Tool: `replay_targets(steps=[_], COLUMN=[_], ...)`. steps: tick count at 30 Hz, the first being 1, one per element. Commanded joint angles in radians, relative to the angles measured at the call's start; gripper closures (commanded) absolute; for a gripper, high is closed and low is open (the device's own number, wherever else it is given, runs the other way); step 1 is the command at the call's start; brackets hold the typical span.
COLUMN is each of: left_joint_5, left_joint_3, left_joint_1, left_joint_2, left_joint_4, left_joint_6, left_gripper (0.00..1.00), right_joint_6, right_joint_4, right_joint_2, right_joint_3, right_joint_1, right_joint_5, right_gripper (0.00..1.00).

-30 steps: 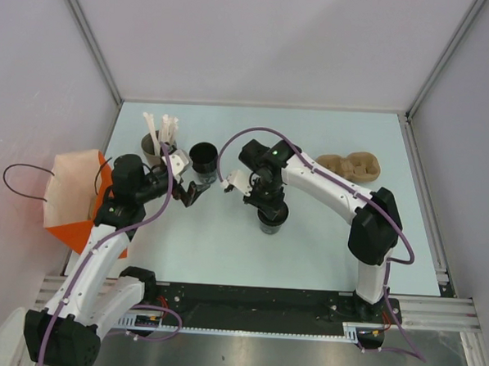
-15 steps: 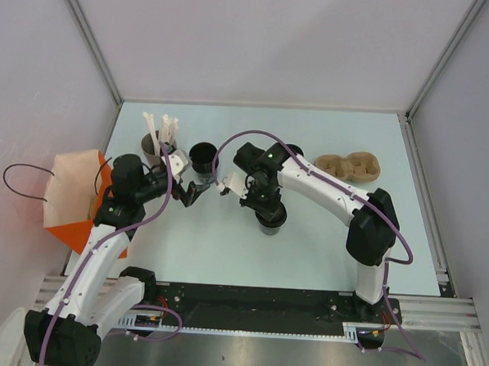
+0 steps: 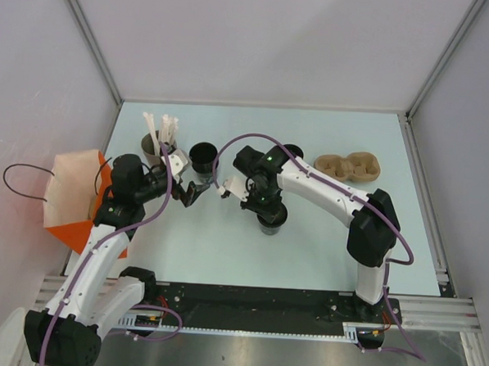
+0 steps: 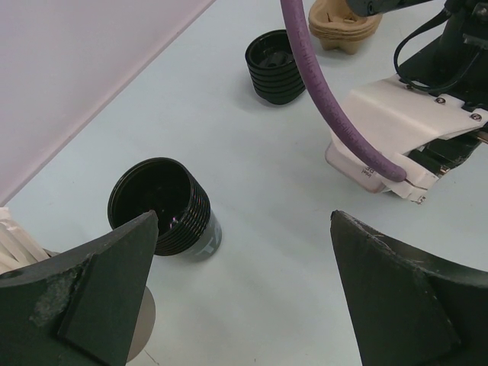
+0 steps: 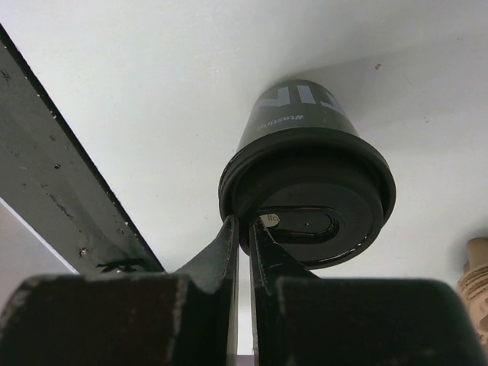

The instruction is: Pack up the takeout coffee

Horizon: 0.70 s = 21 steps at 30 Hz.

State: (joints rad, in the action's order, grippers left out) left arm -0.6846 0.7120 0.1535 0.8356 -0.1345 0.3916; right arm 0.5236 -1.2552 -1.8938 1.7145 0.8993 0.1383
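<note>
Pressing on the lid (image 5: 305, 191) of the coffee cup (image 5: 293, 114) near the table's (image 3: 225, 247) middle, the right claw (image 5: 244, 226) is closed, seemingly seating it; the left claw (image 4: 240, 221) gapes open. Next: regrasp the cup.

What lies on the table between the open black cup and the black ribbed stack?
Nothing: in the left wrist view the table between the open black cup and the black ribbed stack is bare.
</note>
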Motion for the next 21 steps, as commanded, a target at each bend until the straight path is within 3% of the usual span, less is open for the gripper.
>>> replay_targets(steps=[1, 7, 21], left_joint_5=[-0.03, -0.032, -0.035], left_joint_3=[-0.002, -0.002, -0.003], left_joint_1=[-0.014, -0.014, -0.015], left_joint_2=[-0.006, -0.004, -0.003], left_joint_4=[0.049, 0.047, 0.049], left_joint_6=[-0.007, -0.007, -0.007], left_gripper=[0.0, 0.0, 0.0], right_joint_6=[-0.007, -0.002, 0.007], right_joint_4=[0.0, -0.01, -0.032], right_joint_2=[0.045, 0.059, 0.055], right_joint_3=[0.0, 0.014, 0.037], right_joint_1=[0.004, 0.004, 0.007], right_joint_5=[-0.006, -0.002, 0.038], right_gripper=[0.89, 0.81, 0.77])
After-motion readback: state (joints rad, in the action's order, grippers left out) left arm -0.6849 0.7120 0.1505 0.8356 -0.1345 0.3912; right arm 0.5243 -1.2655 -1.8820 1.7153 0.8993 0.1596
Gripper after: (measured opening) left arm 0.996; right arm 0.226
